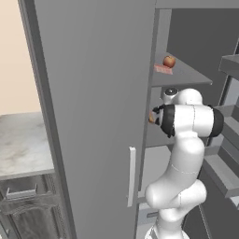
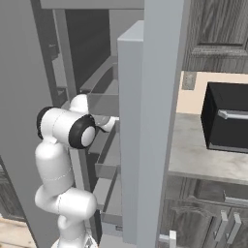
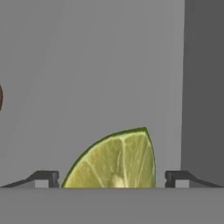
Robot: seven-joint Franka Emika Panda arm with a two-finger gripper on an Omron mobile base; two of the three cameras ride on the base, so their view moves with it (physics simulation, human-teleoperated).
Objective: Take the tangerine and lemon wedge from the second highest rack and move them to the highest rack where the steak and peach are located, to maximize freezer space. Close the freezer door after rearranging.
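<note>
A: Where is the lemon wedge point(image 3: 116, 162) sitting?

B: In the hand view it is lying right between the two dark tips of the claw point(image 3: 112, 178), cut face towards the camera, rind curving up to a point. The tips are standing spread, one on each side of it, with a gap showing between each tip and the fruit, so it is not being pinched.

A: And the top rack point(image 1: 186, 77)?

B: In the left base view the peach point(image 1: 169, 61) is resting there with the steak point(image 1: 163, 69) lying flat just beside it. The arm is reaching into the rack below.

A: The freezer door point(image 1: 98, 116)?

B: It is standing wide open, pale handle point(image 1: 132, 176) facing away from us.
</note>
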